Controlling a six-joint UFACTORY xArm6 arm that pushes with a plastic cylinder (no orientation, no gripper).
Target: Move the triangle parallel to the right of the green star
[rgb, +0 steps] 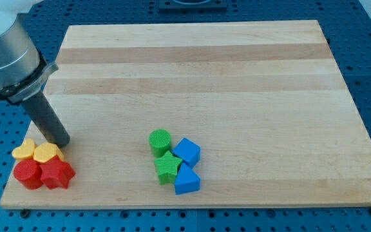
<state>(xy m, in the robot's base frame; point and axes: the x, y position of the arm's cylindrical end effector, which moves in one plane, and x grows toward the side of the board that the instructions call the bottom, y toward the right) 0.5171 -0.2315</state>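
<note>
Wooden surface (198,71) with two clusters of blocks. Near the view's bottom centre: green cylinder (160,141), green star (167,166), blue cube (187,152) and blue triangle (187,181), all packed close. The triangle lies just below and to the view's right of the star, touching or nearly touching it, with the cube directly above it. At the view's bottom left: a yellow heart, a yellow hexagon, a red cylinder (27,174) and a red star (57,173).

My tip (62,143) rests at the upper edge of the left cluster, just beside the yellow hexagon and well apart from the triangle. There is no hand on this rig (only a plain rod, so nothing opens or clamps).

Handling, as a judgement: the triangle looks like a small, rigid, light plastic piece that should slide readily on smooth wood. It cannot be held, only pushed; contact belongs on its lower flat face, pressed squarely toward the view's top and slightly right. An off-centre push would likely spin it, and the adjacent cube and star may be dragged along.
</note>
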